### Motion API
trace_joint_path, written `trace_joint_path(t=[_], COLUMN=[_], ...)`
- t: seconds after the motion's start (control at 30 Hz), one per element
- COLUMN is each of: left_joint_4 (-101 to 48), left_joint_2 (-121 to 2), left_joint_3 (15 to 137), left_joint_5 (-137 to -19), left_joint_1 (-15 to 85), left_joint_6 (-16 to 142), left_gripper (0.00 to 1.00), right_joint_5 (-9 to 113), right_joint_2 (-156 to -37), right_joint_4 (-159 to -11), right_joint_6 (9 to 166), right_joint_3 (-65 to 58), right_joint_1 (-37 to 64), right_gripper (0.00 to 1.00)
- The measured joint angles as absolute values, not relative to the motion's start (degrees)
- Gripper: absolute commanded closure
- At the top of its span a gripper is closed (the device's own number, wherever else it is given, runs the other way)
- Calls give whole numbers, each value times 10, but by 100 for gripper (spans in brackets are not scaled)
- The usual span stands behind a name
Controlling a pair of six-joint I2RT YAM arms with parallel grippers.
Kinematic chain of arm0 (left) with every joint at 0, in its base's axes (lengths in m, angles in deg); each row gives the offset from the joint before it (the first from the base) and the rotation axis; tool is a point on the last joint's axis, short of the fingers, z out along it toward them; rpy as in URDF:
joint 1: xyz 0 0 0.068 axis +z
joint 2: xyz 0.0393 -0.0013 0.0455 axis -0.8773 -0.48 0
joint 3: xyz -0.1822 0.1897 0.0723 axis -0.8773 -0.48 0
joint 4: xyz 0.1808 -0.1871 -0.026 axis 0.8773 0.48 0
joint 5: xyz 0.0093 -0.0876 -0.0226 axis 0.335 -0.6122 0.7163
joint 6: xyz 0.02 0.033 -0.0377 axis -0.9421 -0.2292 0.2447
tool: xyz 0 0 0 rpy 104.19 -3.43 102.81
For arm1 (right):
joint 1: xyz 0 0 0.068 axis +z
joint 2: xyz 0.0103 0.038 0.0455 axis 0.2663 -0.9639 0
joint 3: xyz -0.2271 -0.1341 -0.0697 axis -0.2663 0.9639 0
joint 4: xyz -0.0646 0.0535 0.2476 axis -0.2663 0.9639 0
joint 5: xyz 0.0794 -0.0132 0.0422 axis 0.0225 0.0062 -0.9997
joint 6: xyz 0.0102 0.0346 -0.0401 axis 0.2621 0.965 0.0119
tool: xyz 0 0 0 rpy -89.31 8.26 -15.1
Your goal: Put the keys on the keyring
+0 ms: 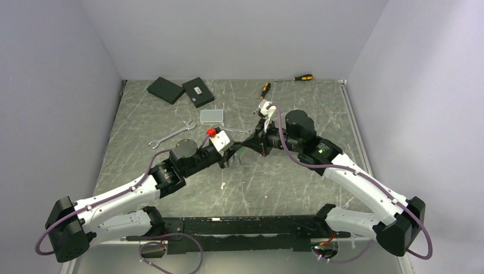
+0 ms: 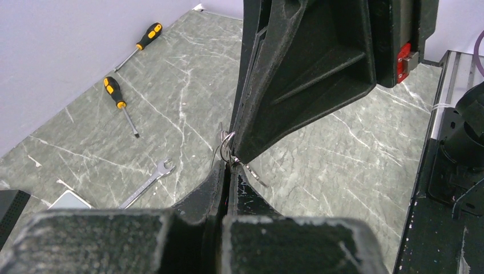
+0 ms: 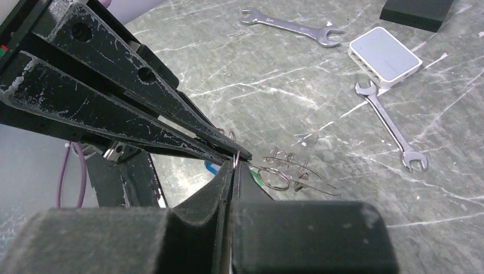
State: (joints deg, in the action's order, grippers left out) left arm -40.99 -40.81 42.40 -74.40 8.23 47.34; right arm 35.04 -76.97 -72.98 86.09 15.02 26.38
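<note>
Both grippers meet tip to tip over the middle of the table. In the right wrist view my right gripper [image 3: 235, 162] is shut on a thin silvery wire of the keyring [image 3: 311, 185], which trails right across the table. The left gripper's black fingers [image 3: 171, 123] come in from the upper left and end at the same wire. Small metal keys and rings [image 3: 277, 177] lie along it, with a green tag [image 3: 258, 178] and a blue tag [image 3: 211, 166]. In the left wrist view my left gripper [image 2: 229, 166] is shut at wire loops [image 2: 226, 142], under the right gripper's fingers [image 2: 297, 85].
Two silver wrenches [image 3: 291, 25] [image 3: 391, 127], a white box [image 3: 385, 56] and black boxes [image 1: 165, 89] [image 1: 198, 91] lie on the far left half. Two yellow-and-black screwdrivers [image 1: 264, 89] [image 1: 302, 77] lie at the back. Side walls close in the table.
</note>
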Motion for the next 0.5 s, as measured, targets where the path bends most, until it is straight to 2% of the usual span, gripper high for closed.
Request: trace_joint_path(t=[0.5], left_joint_4=[-395], left_joint_2=[-408], left_joint_3=[424], left_joint_5=[-726], left_joint_1=[82], left_joint_6=[403], left_gripper=[100], right_joint_5=[343], right_joint_2=[-870], right_joint_4=[-571], right_joint_6=[860], right_joint_3=[9], right_joint_1=[263], right_gripper=[100])
